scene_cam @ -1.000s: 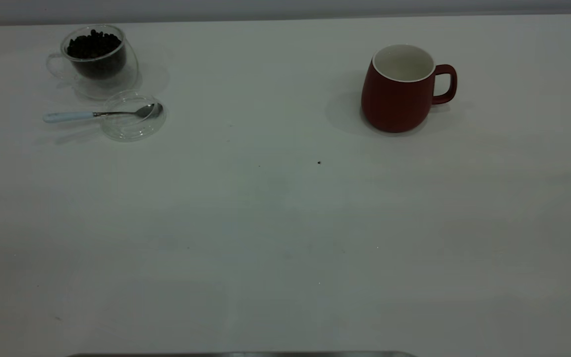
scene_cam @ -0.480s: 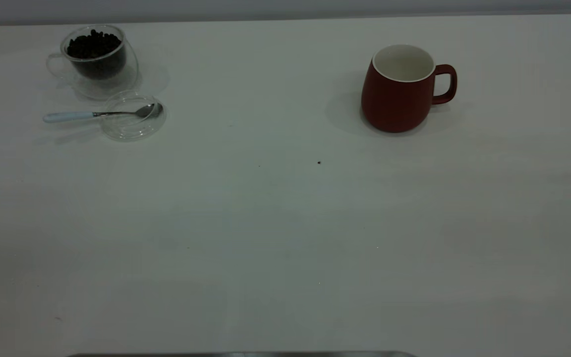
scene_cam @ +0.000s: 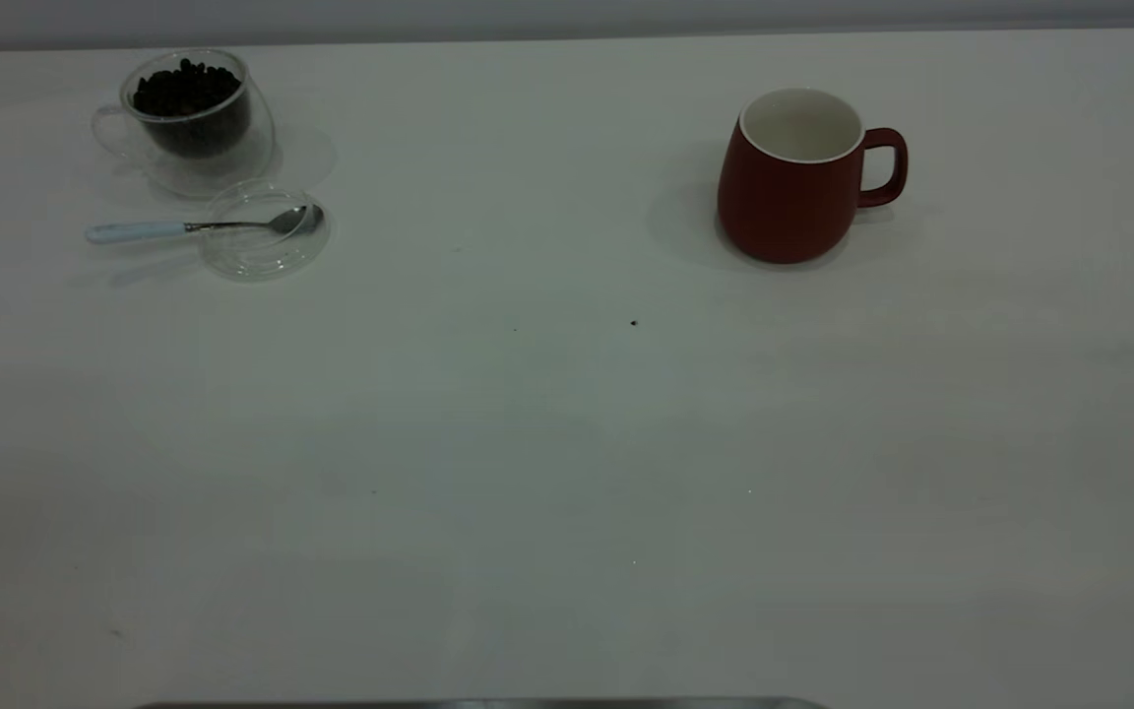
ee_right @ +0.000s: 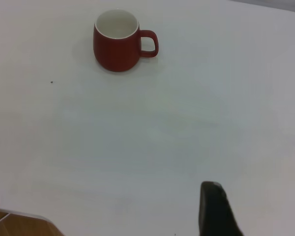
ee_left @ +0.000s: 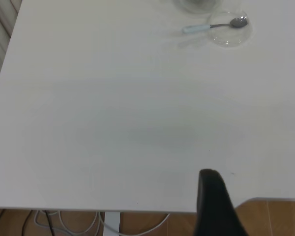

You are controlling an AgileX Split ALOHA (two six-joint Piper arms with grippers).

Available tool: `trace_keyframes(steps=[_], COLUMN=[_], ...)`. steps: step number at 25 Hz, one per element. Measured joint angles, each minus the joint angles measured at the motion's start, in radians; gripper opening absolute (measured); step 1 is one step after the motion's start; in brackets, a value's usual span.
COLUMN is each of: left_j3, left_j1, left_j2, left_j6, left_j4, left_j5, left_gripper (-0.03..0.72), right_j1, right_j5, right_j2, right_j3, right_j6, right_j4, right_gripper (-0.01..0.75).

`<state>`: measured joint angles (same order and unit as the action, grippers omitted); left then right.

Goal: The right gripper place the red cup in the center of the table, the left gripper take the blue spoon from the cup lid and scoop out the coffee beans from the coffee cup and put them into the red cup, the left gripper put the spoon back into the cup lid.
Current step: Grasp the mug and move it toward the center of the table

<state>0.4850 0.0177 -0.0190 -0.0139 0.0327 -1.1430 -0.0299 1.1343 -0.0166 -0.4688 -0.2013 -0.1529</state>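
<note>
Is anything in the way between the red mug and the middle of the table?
Nothing visible. The dark red ceramic mug stands right of the centre, with only bare white tabletop and a tiny dark speck between. The glass things sit far left.

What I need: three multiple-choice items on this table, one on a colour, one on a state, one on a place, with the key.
1. The inside of the red cup is:
A black
B white
C blue

2. The red cup is:
A upright and empty
B tipped on its side
C full of beans

3. The bowl of the blue spoon rests:
A in the red cup
B in the cup lid
C on a napkin

Key: 1 B, its pale lining shows above the red wall. 2 A, its mouth faces up with nothing inside. 3 B, the bowl lies inside the glass disc while the handle sticks out over its rim.
</note>
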Motion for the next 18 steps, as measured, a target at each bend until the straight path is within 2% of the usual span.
trace_keyframes(steps=[8, 18], left_j3=[0.0, 0.0], left_j1=[0.0, 0.0], left_j2=[0.0, 0.0], left_j6=[-0.001, -0.001], left_j4=[0.0, 0.0], left_j5=[0.0, 0.0], left_gripper=[0.493, 0.493], right_j1=[0.0, 0.0], right_j5=[-0.001, -0.006], right_j2=[0.0, 0.042], right_j3=[0.0, 0.0], right_j6=[0.0, 0.0], right_j4=[-0.042, -0.046], right_gripper=[0.438, 0.397])
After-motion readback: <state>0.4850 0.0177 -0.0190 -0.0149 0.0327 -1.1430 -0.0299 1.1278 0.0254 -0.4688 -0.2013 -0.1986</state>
